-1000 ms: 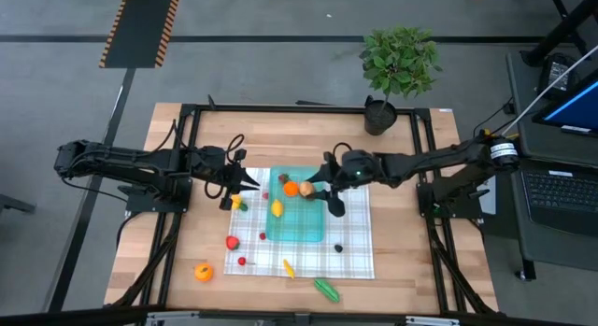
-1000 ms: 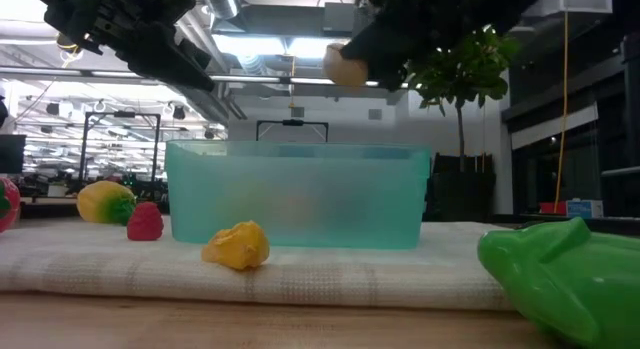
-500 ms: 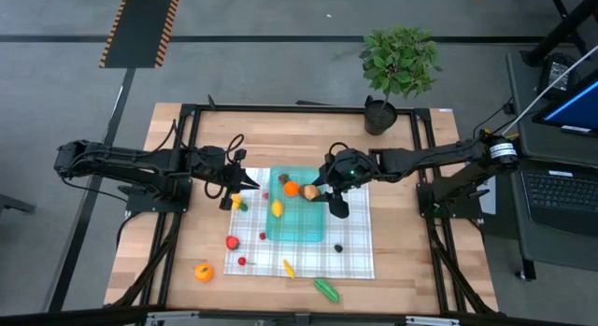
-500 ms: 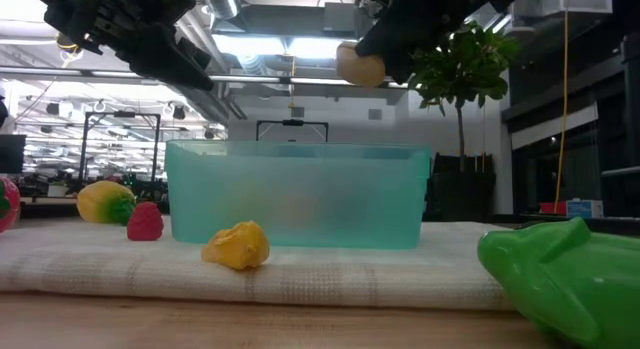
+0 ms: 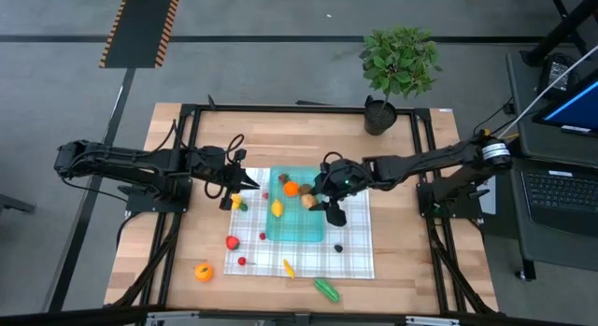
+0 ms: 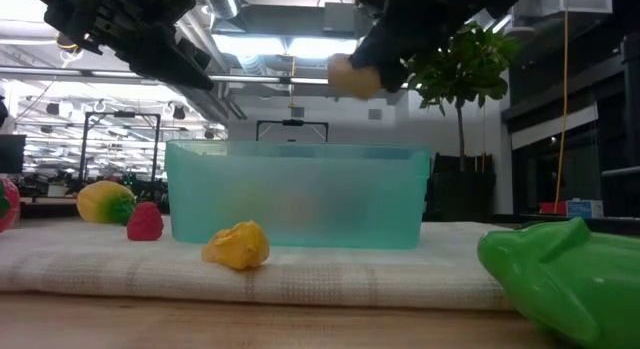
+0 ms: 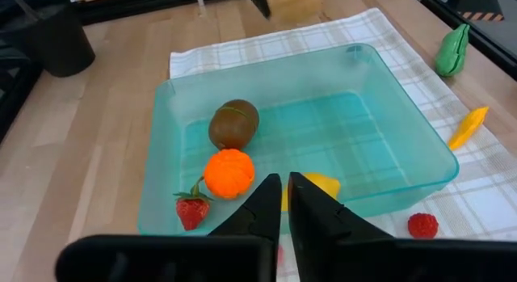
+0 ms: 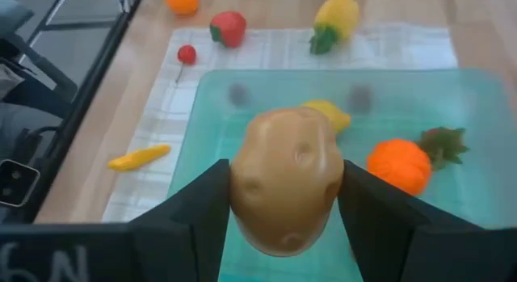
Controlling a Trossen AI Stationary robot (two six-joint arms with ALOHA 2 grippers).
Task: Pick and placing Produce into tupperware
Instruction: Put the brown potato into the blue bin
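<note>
The teal tupperware (image 5: pixel 301 214) sits on a checked cloth (image 5: pixel 350 256). Inside it lie a brown kiwi (image 7: pixel 234 123), an orange (image 7: pixel 229 172) and a yellow piece (image 7: pixel 325 185); a strawberry (image 7: pixel 192 211) is at its wall. My right gripper (image 5: pixel 315 198) hovers over the tupperware, shut on a tan potato (image 8: pixel 287 201), which the low view shows above the rim as potato (image 6: pixel 352 77). My left gripper (image 5: pixel 250 185) waits shut just off the tupperware's left side, as the left wrist view shows at gripper (image 7: pixel 284 197). My right gripper pinches the potato by its two opposite sides (image 8: pixel 242 193), one dark finger (image 8: pixel 198 213) on each. The fingers slant in from the table's right. The potato is lifted clear and hangs in the air above the tupperware's inside.
Loose produce lies on the cloth and the wood: a red piece (image 5: pixel 233 242), an orange (image 5: pixel 203 272), a yellow piece (image 5: pixel 289 268), a green one (image 5: pixel 326 289) and a dark one (image 5: pixel 338 248). A potted plant (image 5: pixel 400 64) stands at the far edge.
My right gripper, still shut on the potato, has moved a little toward the table's left and near edges, farther over the tupperware, and has dipped slightly in the last half second.
</note>
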